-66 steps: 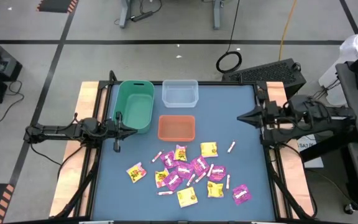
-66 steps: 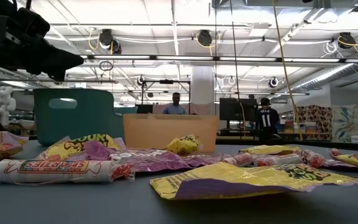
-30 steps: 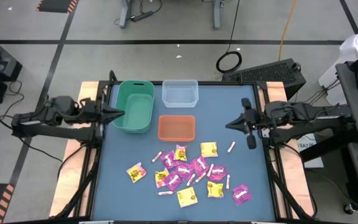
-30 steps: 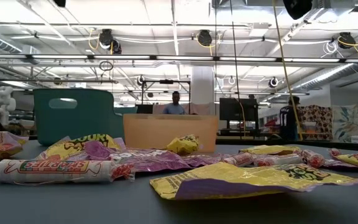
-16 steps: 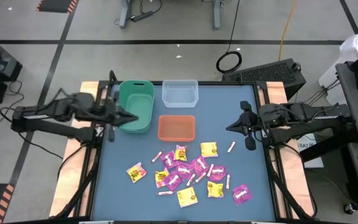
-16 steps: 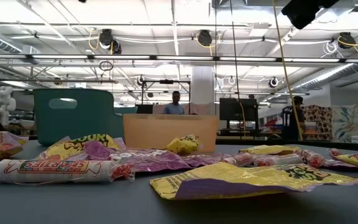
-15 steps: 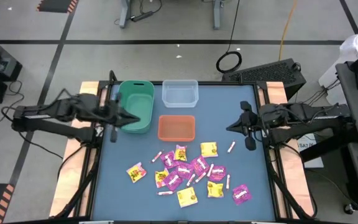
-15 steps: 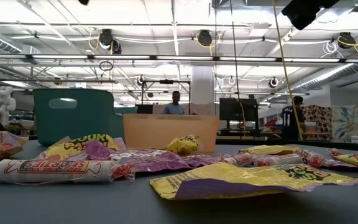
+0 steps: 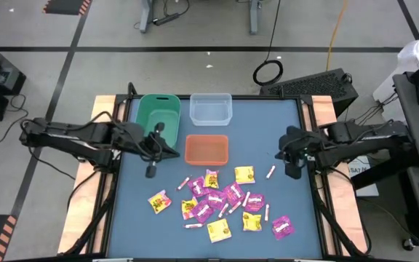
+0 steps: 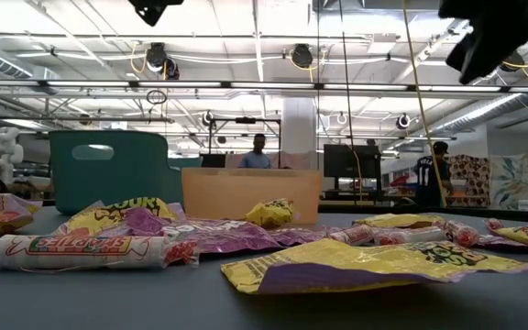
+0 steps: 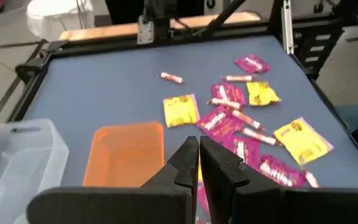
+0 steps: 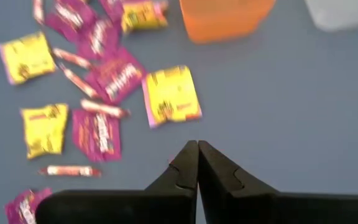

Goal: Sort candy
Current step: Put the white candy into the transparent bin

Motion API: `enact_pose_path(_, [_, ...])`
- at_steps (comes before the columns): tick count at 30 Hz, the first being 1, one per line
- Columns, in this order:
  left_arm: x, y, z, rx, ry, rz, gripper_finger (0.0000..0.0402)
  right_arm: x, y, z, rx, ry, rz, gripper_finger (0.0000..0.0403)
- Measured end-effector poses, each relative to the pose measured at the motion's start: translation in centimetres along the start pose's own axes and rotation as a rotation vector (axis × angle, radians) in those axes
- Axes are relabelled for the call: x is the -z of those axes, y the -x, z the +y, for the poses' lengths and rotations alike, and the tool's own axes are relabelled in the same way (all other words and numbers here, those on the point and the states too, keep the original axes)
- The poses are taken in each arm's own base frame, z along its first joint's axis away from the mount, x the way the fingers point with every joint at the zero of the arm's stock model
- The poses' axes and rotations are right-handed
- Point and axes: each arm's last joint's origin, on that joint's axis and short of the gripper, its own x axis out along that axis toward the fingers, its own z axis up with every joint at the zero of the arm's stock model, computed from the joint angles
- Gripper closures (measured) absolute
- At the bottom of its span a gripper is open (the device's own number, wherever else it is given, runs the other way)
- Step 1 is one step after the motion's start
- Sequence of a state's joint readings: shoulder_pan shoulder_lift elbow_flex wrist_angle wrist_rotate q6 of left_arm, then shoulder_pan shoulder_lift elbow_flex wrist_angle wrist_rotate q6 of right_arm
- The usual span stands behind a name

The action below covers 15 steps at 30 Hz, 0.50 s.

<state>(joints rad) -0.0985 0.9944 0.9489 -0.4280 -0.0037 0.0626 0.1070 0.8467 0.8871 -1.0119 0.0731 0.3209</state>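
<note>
On my table point(image 9: 282, 211), blue mat:

- Candy point(image 9: 220, 200): loose pile on the near half of the mat, in front of the bins. I count yellow packets, magenta packets and thin pale sticks mixed together, some overlapping. One stick point(image 9: 271, 172) lies apart on the right side of the pile; one yellow-pink packet point(image 9: 158, 201) sits alone on the pile's left.
- Green bin point(image 9: 158, 116): far left of the mat.
- Clear bin point(image 9: 211, 109): far centre, just beside the green one.
- Orange bin point(image 9: 206, 150): nearer than the clear bin, between it and the candy. I see no candy inside it, though the rim hides part of the floor from the low camera.
- Left gripper point(image 9: 170, 151): above the mat between the green and orange bins, tip near the orange bin's left edge. My wrist camera shows its fingers point(image 11: 182, 160) pressed together, holding nothing.
- Right gripper point(image 9: 281, 153): above the right side of the mat, near the lone stick, well clear of the pile. Its fingers point(image 12: 188, 163) are also pressed together, holding nothing.
</note>
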Motion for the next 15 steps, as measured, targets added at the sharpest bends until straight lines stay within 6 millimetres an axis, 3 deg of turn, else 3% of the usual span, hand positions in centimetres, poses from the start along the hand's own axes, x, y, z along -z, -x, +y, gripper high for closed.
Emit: enact_pose_path(15, [1.8, -5.5, -0.7, 0.029, -0.013, 0.193, 0.0377, -0.9, -4.8, 0.7, 0.070, 0.123, 0.253, 0.0335])
